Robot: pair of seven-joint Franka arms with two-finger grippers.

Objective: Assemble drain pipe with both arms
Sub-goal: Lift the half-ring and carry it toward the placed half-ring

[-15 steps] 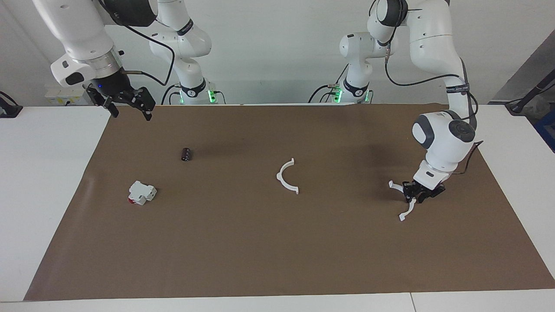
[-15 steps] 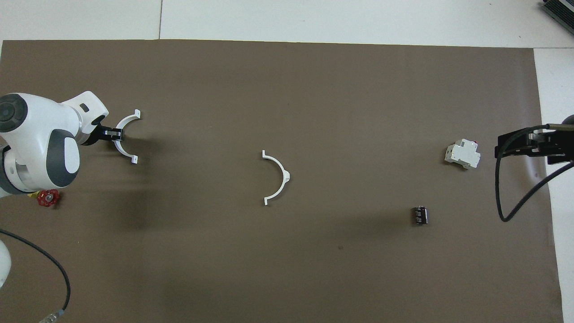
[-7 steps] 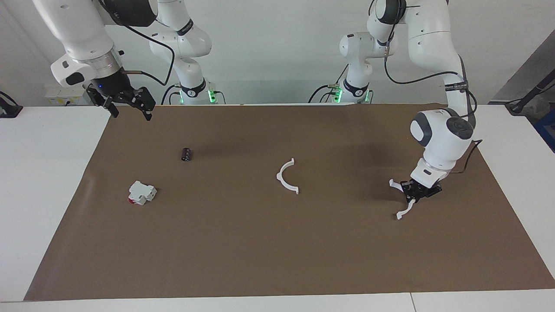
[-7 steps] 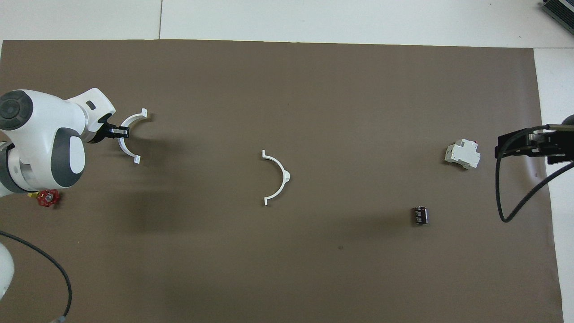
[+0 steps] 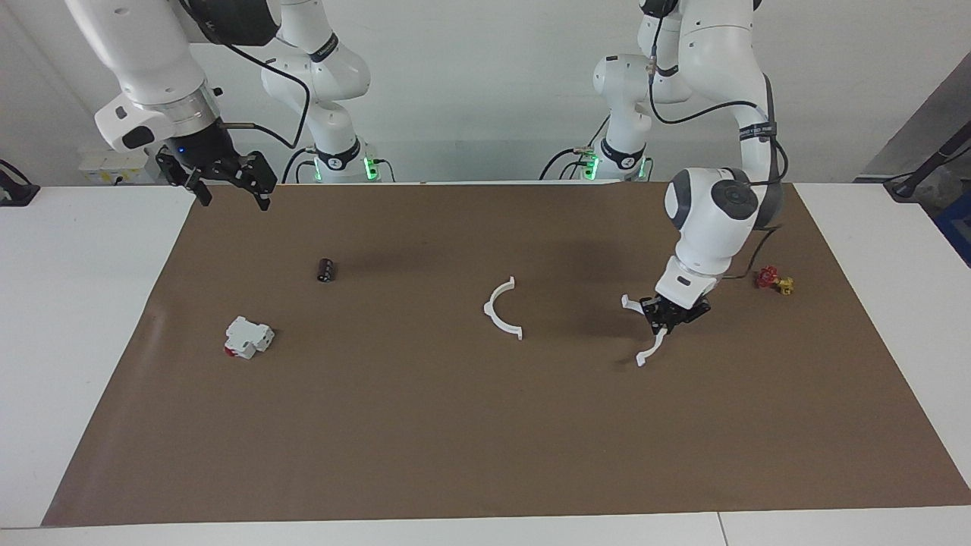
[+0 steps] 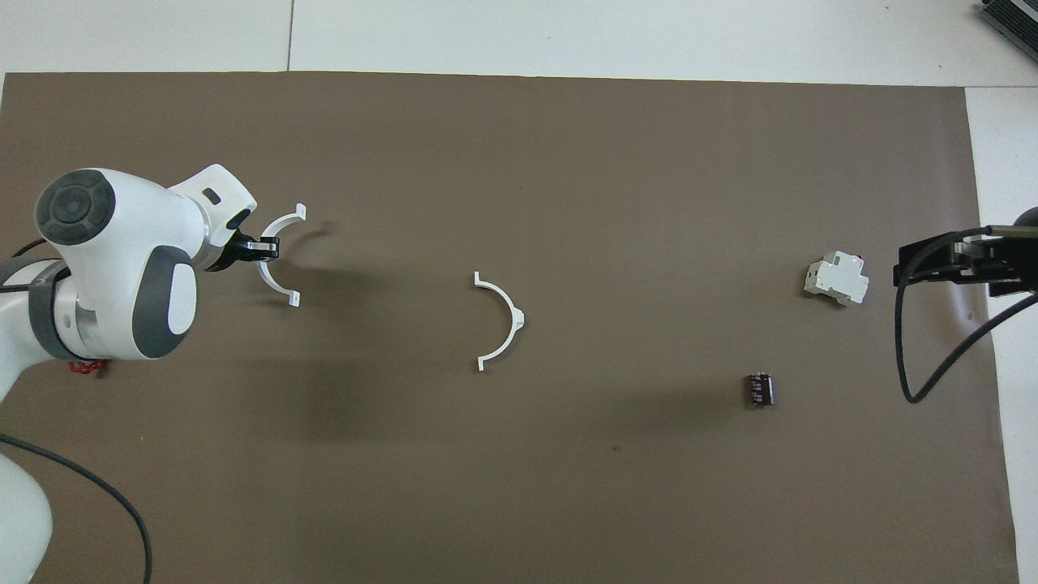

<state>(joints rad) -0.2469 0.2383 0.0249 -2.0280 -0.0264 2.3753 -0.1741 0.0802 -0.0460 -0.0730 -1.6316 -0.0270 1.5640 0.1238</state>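
Left gripper [image 5: 661, 322]: over the brown mat [image 5: 485, 440] toward the left arm's end of the table, raised off the surface; its fingers are pinched tight on the middle of one white half-ring.
Held half-ring [image 5: 646, 331]: hangs from the left gripper with its open side facing the middle of the table, both end tabs at about the same height, a little above the mat; a faint shadow lies under it. In the overhead view [image 6: 280, 255] it sits at the gripper's tip, clear of the other half.
Loose half-ring [image 5: 503, 309]: flat on the mat near the middle of the table, well apart from the held one, its open side turned toward the left arm's end.
Red valve wheel [image 5: 772, 280]: small, on the mat near the left arm's edge, beside the left arm's wrist.
Dark cylinder [image 5: 326, 270]: lying on the mat toward the right arm's end, nearer to the robots than the white block.
White block with red [image 5: 247, 337]: on the mat toward the right arm's end, farther from the robots than the cylinder.
Right gripper [image 5: 231, 193]: waits in the air over the mat's edge at the right arm's end, fingers spread wide and holding nothing.
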